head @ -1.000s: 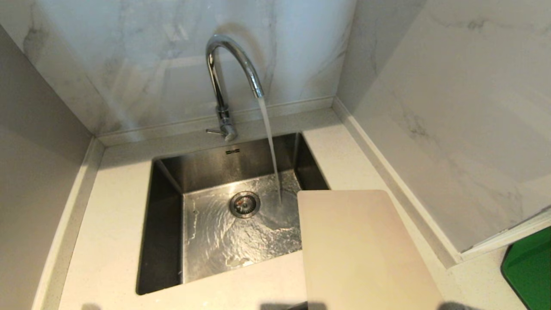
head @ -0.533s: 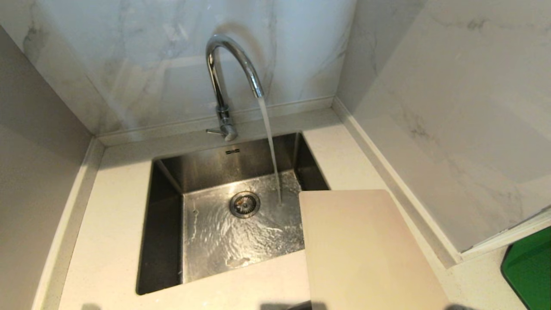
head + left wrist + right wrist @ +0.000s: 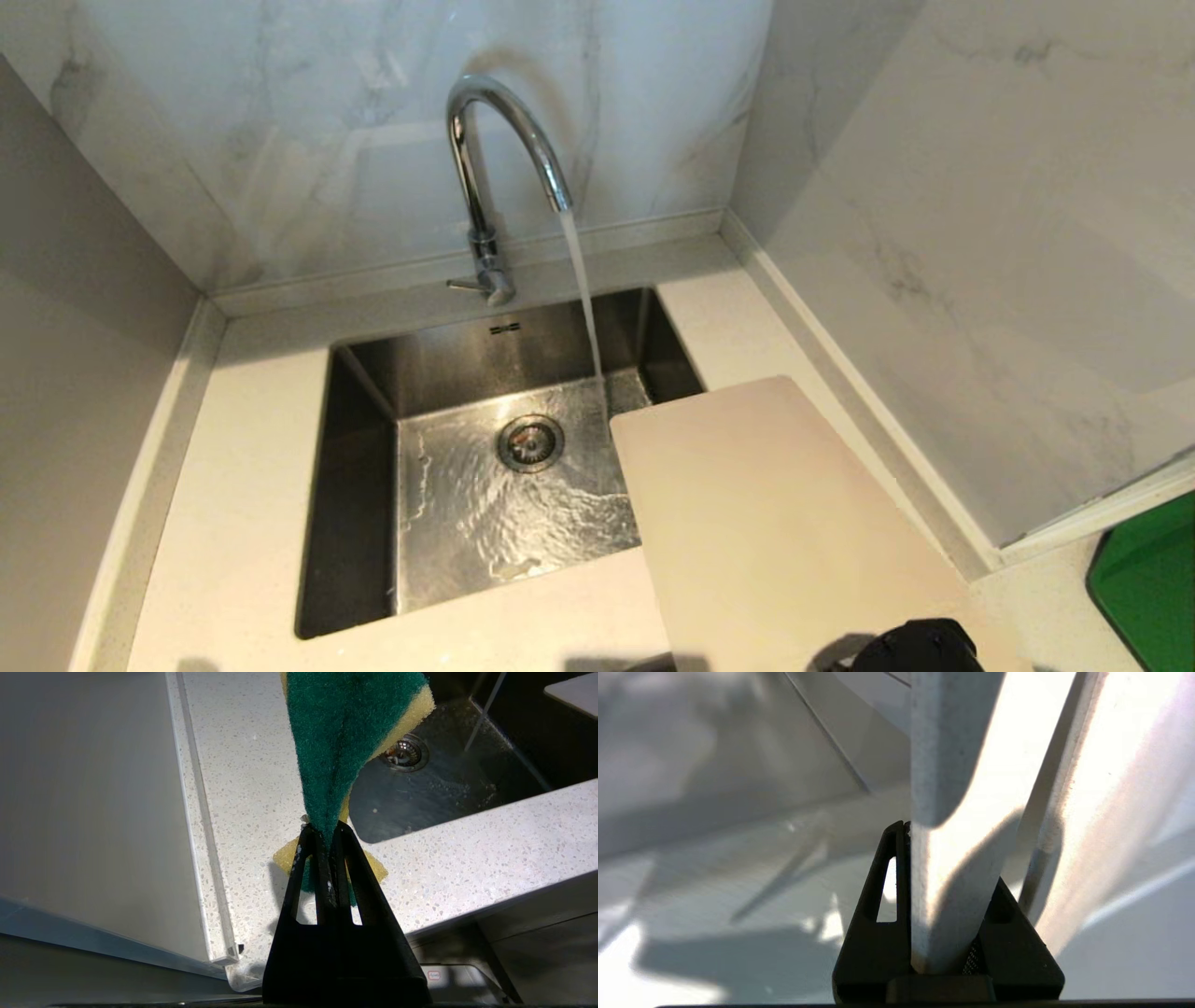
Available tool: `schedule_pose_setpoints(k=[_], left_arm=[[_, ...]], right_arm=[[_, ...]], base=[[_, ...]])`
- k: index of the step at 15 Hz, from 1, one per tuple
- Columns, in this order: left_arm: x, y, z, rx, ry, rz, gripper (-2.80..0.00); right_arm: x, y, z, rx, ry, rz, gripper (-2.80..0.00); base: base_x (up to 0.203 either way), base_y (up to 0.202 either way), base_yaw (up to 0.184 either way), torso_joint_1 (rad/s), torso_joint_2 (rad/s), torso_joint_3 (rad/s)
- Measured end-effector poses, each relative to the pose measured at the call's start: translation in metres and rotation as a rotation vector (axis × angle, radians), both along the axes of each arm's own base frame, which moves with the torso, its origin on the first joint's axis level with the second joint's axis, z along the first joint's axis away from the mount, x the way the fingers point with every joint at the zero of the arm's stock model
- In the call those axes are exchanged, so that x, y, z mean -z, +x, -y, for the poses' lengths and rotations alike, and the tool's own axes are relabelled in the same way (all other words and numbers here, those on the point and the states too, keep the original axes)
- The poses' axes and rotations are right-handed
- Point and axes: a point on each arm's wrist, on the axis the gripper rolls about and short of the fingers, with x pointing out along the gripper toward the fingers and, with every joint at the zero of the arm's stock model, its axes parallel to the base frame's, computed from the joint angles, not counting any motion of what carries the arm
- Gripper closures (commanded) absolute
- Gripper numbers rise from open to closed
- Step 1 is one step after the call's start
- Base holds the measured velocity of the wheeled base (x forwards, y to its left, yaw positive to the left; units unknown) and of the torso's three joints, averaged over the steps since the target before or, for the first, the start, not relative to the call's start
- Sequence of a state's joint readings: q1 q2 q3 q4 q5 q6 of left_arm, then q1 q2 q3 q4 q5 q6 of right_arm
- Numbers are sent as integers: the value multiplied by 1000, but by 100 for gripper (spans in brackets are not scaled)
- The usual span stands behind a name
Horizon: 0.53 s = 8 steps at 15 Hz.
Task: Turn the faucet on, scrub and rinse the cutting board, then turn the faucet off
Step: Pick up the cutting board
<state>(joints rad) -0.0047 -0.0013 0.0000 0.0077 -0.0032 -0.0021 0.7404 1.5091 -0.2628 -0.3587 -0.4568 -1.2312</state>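
The chrome faucet (image 3: 485, 168) stands behind the steel sink (image 3: 355, 485), and a stream of water falls from it into the basin. The cream cutting board (image 3: 775, 523) lies tilted over the sink's right rim, its far corner just beside the stream. My right gripper (image 3: 948, 854) is shut on the cutting board's (image 3: 952, 765) near edge. A black part of the right arm (image 3: 920, 649) shows at the bottom of the head view. My left gripper (image 3: 324, 830) is shut on a green and yellow sponge (image 3: 345, 728) above the counter, left of the sink (image 3: 444, 784).
Marble wall panels (image 3: 980, 233) close in the speckled counter (image 3: 233, 523) at the back and right, with a grey wall (image 3: 75, 373) on the left. A green object (image 3: 1144, 588) sits at the far right edge. The drain (image 3: 530, 441) is in the basin floor.
The cutting board has moved back and left towards the water stream. A black part of the right arm has come into the head view at the bottom.
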Motion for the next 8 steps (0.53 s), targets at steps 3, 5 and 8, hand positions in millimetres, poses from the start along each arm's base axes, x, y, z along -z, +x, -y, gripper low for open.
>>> schedule_pose_setpoints(k=[3, 5, 8], left_arm=[[0, 0, 0, 0, 0, 0, 0], [0, 0, 0, 0, 0, 0, 0], [0, 0, 0, 0, 0, 0, 0]], right_arm=[[-31, 5, 0, -4, -31, -29, 0], [-44, 4, 2, -15, -38, -28, 0], [-61, 5, 2, -84, -61, 37, 0]], base=[[0, 0, 0, 0, 0, 0], [0, 0, 0, 0, 0, 0], [0, 0, 0, 0, 0, 0]])
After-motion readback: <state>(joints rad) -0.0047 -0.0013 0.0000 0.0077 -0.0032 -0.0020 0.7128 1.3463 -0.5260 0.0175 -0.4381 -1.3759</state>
